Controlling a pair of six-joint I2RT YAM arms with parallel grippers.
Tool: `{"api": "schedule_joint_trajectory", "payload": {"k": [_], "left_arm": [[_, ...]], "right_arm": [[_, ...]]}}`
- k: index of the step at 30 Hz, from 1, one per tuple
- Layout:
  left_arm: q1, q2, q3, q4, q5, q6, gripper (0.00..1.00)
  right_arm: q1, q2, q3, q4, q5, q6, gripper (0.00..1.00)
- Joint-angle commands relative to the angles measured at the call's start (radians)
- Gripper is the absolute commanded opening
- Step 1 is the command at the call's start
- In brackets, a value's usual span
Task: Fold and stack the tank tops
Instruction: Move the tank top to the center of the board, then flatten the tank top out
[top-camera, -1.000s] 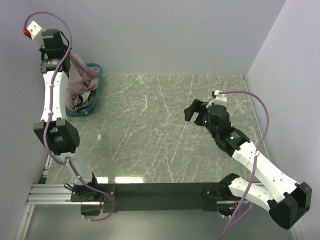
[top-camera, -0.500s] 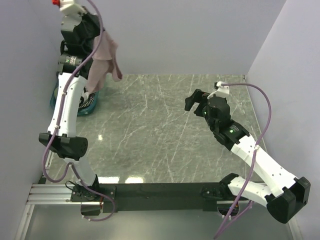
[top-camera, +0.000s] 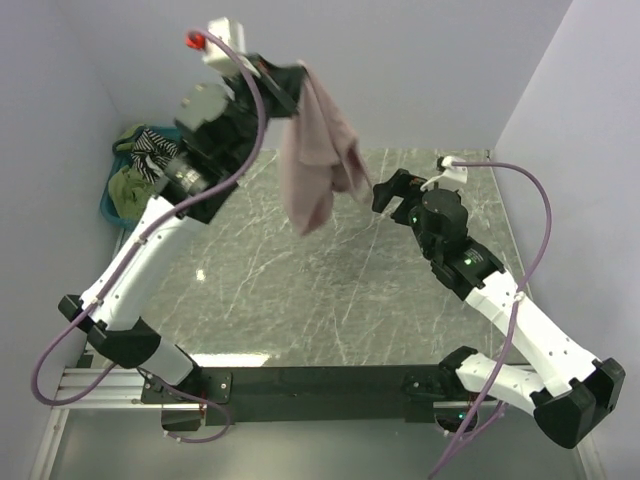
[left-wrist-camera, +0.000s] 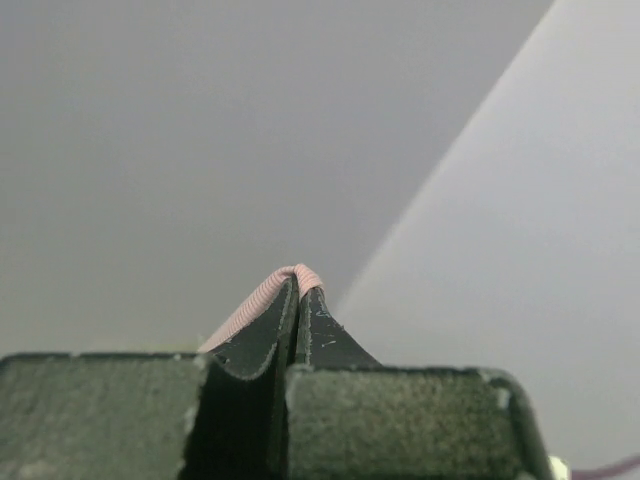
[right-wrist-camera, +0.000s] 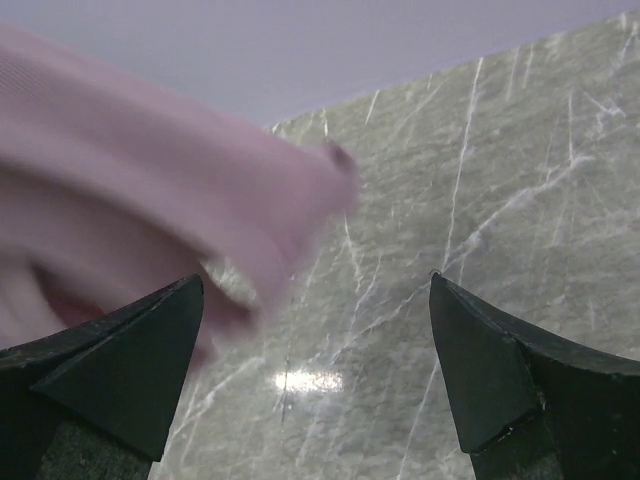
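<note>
Pink tank top: hanging in the air from the left gripper and draping down in loose folds over the far middle of the surface. Its lower end is dangling free.
Left gripper: reaching high above the far left part of the surface and pointing toward the right arm.
Left jaws: pressing together on a ribbed pink edge of the pink tank top. In the left wrist view, that edge is poking out between the two tips.
Right gripper: hovering over the far right part of the surface, just beside the hanging cloth and facing it.
Right jaws: standing wide apart and gripping nothing. In the right wrist view, the pink cloth is appearing as a blur ahead of the left fingertip. Whether cloth and fingertip are touching cannot be told.
Striped tank top: lying bunched in the teal basket, toward its far side.
Olive green tank top: lying crumpled in the same basket, just beside the striped tank top on the near side.
Teal basket: sitting at the far left corner of the surface, close to the left wall, with the left arm partly hiding it.
Surface: showing a grey-green marbled finish with pale veins and carrying the basket.
</note>
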Motion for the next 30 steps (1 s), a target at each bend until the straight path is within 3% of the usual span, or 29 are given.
{"api": "schedule_joint_trajectory", "payload": {"k": [1, 4, 5, 6, 8, 9, 12, 15, 18, 23, 24, 30], "left_arm": [[-0.02, -0.017, -0.133, 0.0, -0.111, -0.207, 0.01], [0.114, 0.048, -0.229, -0.129, -0.073, -0.375, 0.04], [0.238, 0.075, -0.286, -0.13, 0.101, -0.417, 0.1], [0.289, 0.133, -0.316, -0.101, 0.18, -0.448, 0.34], [0.377, 0.189, -0.386, -0.084, 0.34, -0.494, 0.56], [0.388, 0.207, -0.416, -0.065, 0.368, -0.504, 0.73], [0.397, 0.183, -0.552, 0.004, 0.365, -0.517, 0.9], [0.396, 0.084, -0.667, 0.013, 0.318, -0.53, 0.91], [0.377, -0.025, -0.798, -0.063, 0.27, -0.582, 0.83], [0.206, -0.142, -0.985, -0.186, 0.153, -0.602, 0.67], [0.179, -0.159, -1.009, -0.209, 0.152, -0.619, 0.58], [0.009, -0.158, -1.183, -0.174, 0.173, -0.662, 0.47]], "right_arm": [[-0.004, -0.048, -0.022, 0.048, 0.054, 0.001, 1.0], [-0.007, -0.019, -0.044, 0.022, 0.058, 0.01, 1.0], [-0.009, 0.003, -0.053, 0.018, 0.052, 0.013, 1.0], [-0.01, 0.015, -0.056, 0.016, 0.045, 0.013, 1.0], [-0.009, 0.046, -0.068, 0.013, 0.008, 0.022, 1.0], [-0.009, 0.056, -0.074, 0.01, -0.006, 0.021, 1.0], [-0.007, 0.067, -0.137, 0.013, -0.022, 0.028, 0.99], [-0.004, 0.049, -0.238, 0.038, -0.069, 0.03, 0.98], [0.014, 0.027, -0.35, 0.073, -0.121, 0.043, 0.95], [0.138, 0.124, -0.401, 0.091, -0.091, 0.073, 0.89], [0.166, 0.135, -0.398, 0.096, -0.077, 0.071, 0.89], [0.289, 0.254, -0.357, 0.139, -0.026, 0.063, 0.84]]}}
